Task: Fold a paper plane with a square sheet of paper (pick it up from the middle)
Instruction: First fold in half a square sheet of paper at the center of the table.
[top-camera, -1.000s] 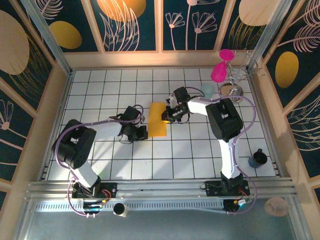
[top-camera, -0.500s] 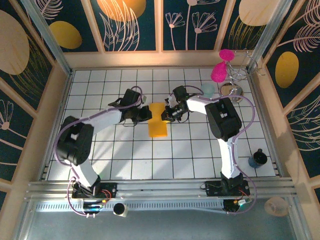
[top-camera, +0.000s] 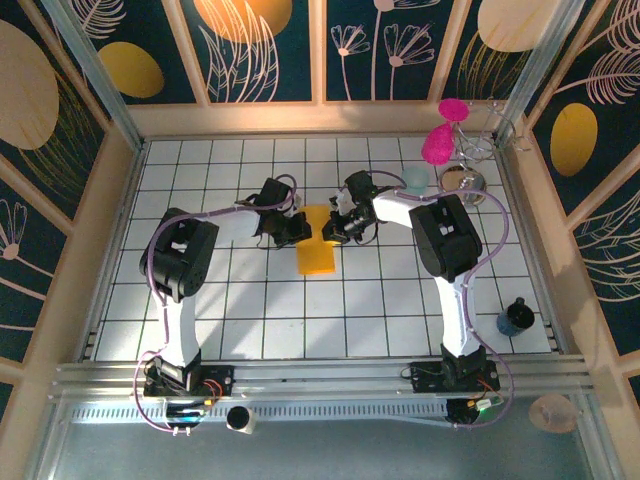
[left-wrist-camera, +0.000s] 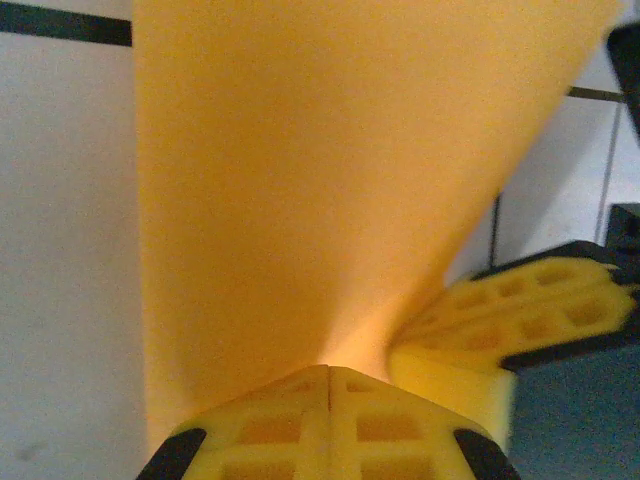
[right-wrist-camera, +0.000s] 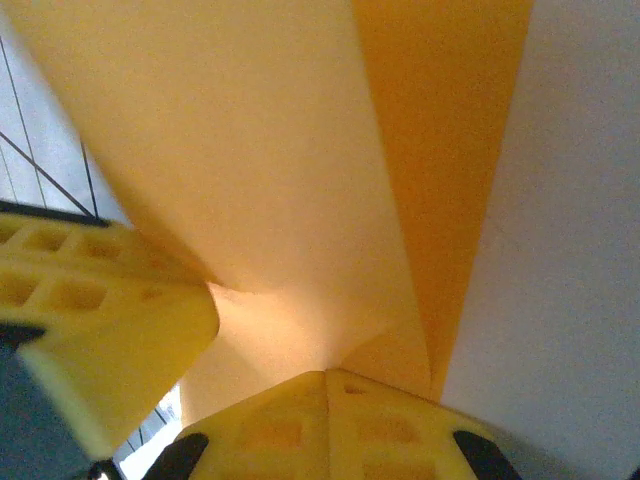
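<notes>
With the left gripper and right gripper both clamping the middle of the square sheet of paper, which is lying as a folded strip mid-tabletop, any opposing pull is risking a tear or skewed crease. Both arms are reaching inward, their tips nearly meeting.

Left claw closed, right claw closed

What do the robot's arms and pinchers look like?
The left arm and right arm are white tubes joined by chunky black blocks, with thin purple cables looping alongside. The left gripper and right gripper have bright yellow fingers with square waffle pockets and black backs.
</notes>
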